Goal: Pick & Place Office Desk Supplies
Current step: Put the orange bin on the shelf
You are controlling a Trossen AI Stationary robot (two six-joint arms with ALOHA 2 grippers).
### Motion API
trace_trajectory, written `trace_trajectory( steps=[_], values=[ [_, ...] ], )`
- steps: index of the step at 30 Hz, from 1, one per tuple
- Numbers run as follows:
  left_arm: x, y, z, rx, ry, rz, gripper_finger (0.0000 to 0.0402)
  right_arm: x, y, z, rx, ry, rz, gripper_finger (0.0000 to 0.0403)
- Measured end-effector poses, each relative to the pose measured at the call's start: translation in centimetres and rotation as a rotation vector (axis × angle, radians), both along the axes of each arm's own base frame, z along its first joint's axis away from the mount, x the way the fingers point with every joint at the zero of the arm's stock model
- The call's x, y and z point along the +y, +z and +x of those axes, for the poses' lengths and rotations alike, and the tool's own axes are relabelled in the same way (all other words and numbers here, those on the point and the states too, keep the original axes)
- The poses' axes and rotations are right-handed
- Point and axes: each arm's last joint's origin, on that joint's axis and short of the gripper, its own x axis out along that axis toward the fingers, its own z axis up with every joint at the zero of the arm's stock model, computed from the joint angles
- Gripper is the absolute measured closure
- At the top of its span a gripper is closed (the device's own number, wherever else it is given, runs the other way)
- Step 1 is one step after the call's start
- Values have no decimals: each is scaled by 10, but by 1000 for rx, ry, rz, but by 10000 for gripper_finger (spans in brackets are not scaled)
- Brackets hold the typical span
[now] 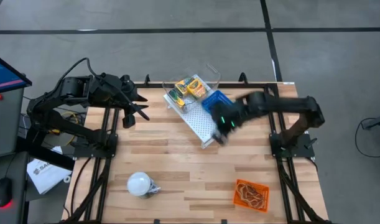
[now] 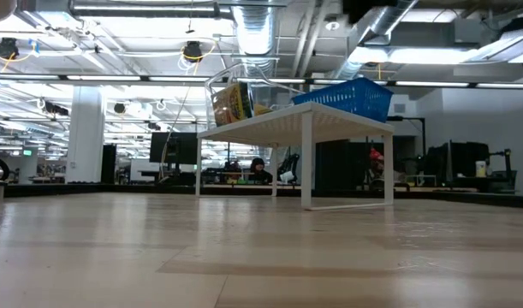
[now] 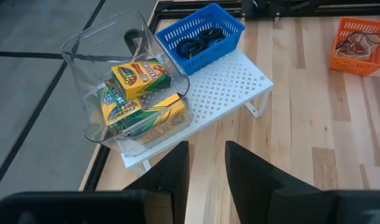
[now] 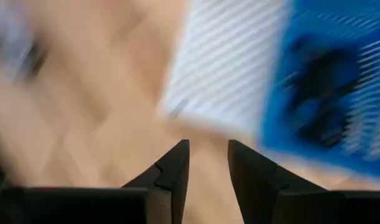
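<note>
Looking straight down: white perforated shelf [image 1: 199, 115] sits diagonally at the table's [image 1: 171, 162] 12 o'clock area, standing on legs. On its top, a clear bin [image 1: 193, 84] at the far end holds the crayon boxes [image 1: 188, 88], yellow and green, stacked loosely inside; count is hard to fix, at least three by the left wrist view [image 3: 140, 93]. Just beside the bin, toward 3 o'clock, a blue basket [image 1: 216, 101] with black rings [image 3: 199, 43] in it. Bin and basket touch or nearly touch, can't tell which.

Orange basket [image 1: 250, 194] at the table's 5 o'clock corner, tan rubber bands [image 1: 249, 193] tangled inside. White bulb-shaped thing [image 1: 140, 184] at 7 o'clock, well apart from everything else.

Right gripper [image 1: 222, 132] is over the near edge of the shelf, just beside the blue basket, blurred in the overhead shot. Its wrist view shows the two fingers [image 4: 174, 171] parted by a narrow gap with nothing between them: released, not gripping.

Left gripper [image 1: 140, 112] hangs at the table's 10 o'clock edge, pointing toward the shelf, well apart from it. Fingers [image 3: 171, 171] slightly apart, gap clear, nothing held.

Table-level view: shelf with bin and blue basket on top, right gripper's fingertips just in frame at the top edge.
</note>
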Motion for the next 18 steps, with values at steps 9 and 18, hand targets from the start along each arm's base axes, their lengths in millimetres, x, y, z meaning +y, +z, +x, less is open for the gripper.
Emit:
trace_trajectory(
  steps=[9,18],
  values=[
    [0,0,0,-21,41,-38,309,119,-25,-50,59,168,128,295],
    [-1,4,13,-97,50,-39,309,183,-86,-123,73,180,226,295]
  ],
)
